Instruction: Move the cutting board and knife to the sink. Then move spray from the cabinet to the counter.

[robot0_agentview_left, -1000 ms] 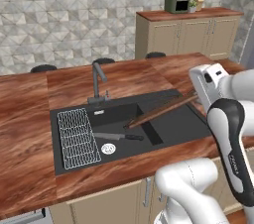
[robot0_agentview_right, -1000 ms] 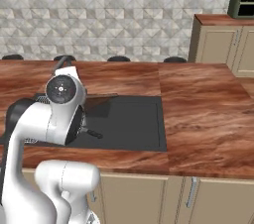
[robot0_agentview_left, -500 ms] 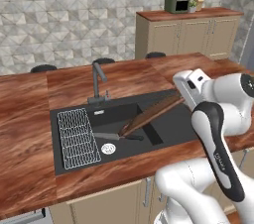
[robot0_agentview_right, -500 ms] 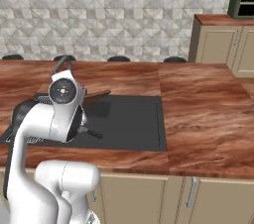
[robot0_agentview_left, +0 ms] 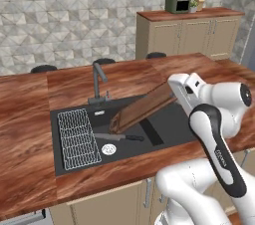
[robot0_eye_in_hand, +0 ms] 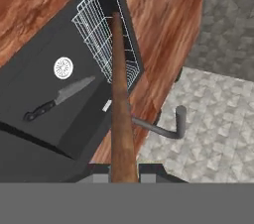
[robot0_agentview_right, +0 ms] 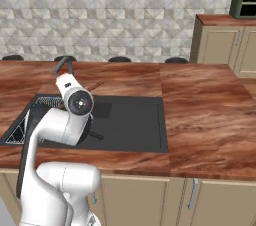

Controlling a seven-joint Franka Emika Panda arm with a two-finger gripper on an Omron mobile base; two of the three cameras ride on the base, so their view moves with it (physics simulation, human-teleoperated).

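The two-finger gripper [robot0_eye_in_hand: 123, 168], its tips cut off at frame bottom, clamps the dark-brown wooden cutting board [robot0_agentview_left: 142, 108] tilted mid-frame over the black sink [robot0_agentview_left: 167, 124]; the black-handled knife [robot0_agentview_left: 118, 137] lies below.

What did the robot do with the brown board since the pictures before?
The shut gripper has carried the flat dark-brown wooden cutting board leftward over the large black sink, and its far end now sits higher. The black-handled silver knife stayed on the sink floor.
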